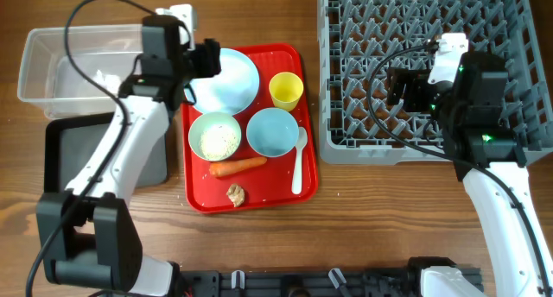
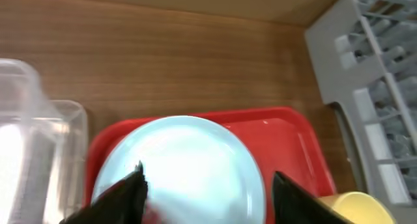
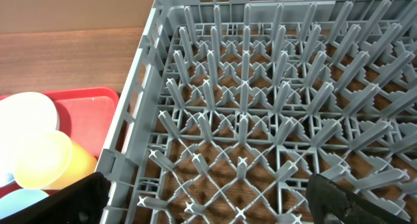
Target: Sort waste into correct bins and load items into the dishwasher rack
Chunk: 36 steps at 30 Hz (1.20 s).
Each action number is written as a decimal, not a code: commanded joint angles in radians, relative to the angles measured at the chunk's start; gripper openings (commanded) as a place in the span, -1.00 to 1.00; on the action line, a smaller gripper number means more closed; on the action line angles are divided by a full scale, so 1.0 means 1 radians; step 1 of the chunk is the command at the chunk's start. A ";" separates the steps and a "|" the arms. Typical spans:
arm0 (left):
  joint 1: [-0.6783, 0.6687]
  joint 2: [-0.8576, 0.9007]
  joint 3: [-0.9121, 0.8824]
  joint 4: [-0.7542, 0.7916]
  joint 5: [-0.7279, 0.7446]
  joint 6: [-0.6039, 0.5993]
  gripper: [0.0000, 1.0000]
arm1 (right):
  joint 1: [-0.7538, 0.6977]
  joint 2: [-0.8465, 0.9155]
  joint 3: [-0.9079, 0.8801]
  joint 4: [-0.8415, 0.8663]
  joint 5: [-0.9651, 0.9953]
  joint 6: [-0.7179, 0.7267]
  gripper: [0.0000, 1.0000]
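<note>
The pale blue plate [image 1: 232, 81] lies at the back left of a red serving tray [image 1: 307, 180]. My left gripper [image 1: 210, 60] is open high above the plate's left edge; in the left wrist view [image 2: 208, 185] its fingers straddle the plate [image 2: 189, 159], with a blurred reddish patch by the left finger. The tray also holds the yellow cup [image 1: 286, 90], light blue bowl [image 1: 273, 131], pale green bowl with rice [image 1: 214, 136], carrot [image 1: 238, 167], brown lump [image 1: 235, 193] and white spoon [image 1: 298, 159]. My right gripper [image 1: 399, 85] is open and empty over the grey rack [image 1: 432, 146], also seen in the right wrist view [image 3: 205, 191].
The clear tub [image 1: 39, 68] stands at the far left with something white inside. The black tray [image 1: 73, 150] lies in front of it. My left arm reaches over both bins. The rack's pegs [image 3: 260, 107] stand upright under my right gripper.
</note>
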 commanded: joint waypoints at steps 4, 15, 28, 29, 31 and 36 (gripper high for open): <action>0.003 -0.025 0.004 0.006 -0.030 0.000 -0.40 | -0.005 -0.003 0.018 0.005 -0.020 0.008 1.00; 0.008 0.040 0.004 -0.142 -0.082 0.001 0.29 | -0.005 -0.003 0.018 0.008 -0.020 0.008 1.00; 0.008 0.232 0.004 -0.171 -0.104 0.008 0.33 | -0.005 -0.003 0.018 0.010 -0.020 0.008 1.00; 0.008 0.242 0.004 -0.170 -0.121 0.008 0.32 | -0.005 -0.003 0.018 0.010 -0.020 0.008 1.00; 0.008 0.258 0.004 -0.168 -0.145 0.008 0.31 | -0.005 -0.003 0.018 0.010 -0.020 0.008 0.99; 0.008 0.284 0.004 -0.168 -0.150 0.008 -0.10 | -0.005 -0.003 0.018 0.009 -0.020 0.008 0.99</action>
